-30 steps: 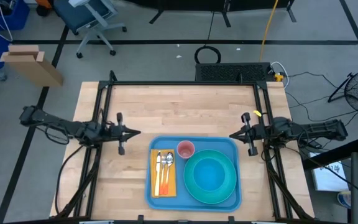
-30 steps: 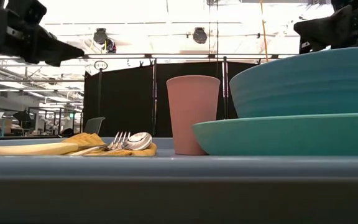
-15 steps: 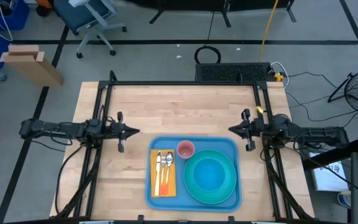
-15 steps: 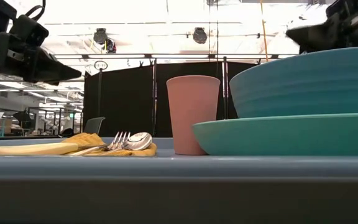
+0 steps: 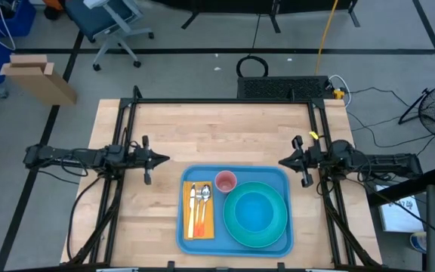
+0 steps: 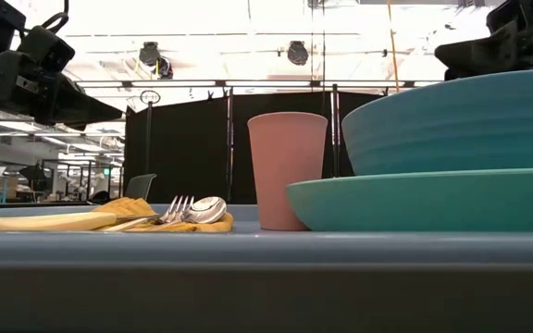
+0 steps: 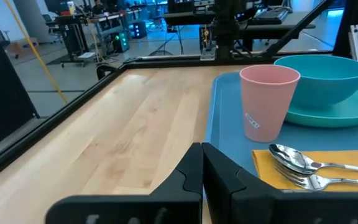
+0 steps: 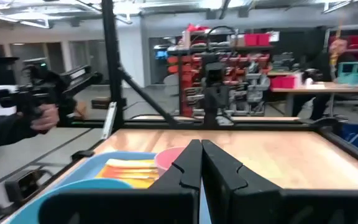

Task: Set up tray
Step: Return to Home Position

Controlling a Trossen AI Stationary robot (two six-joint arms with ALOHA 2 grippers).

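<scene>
High view shows the tray [image 5: 201, 246] at the table's [image 5: 217, 128] front middle, carrying a napkin [image 5: 208, 227] with cutlery [image 5: 198, 200], pink cup [image 5: 226, 181] and bowl [image 5: 257, 211] on a plate [image 5: 235, 231], so the setup looks complete and only parking remains for the left gripper [image 5: 165, 159] and right gripper [image 5: 281, 162], both empty, fingers together, flanking it.

Tray [image 5: 180, 243]: solid blue, no pattern.
Plate [image 5: 255, 241] and bowl [image 5: 257, 211]: matching turquoise, plain.
Cup [image 5: 225, 181]: pale pink, with a small white mark on its side.
Napkin [image 5: 209, 224]: mustard yellow.
Spoon [image 7: 291, 155] and fork [image 7: 303, 181]: silver heads; orange handles in the high view.
Counter [image 5: 217, 136]: light wood with planked grain.
Left end effector [image 5: 161, 159] and right end effector [image 5: 282, 163]: black.
</scene>
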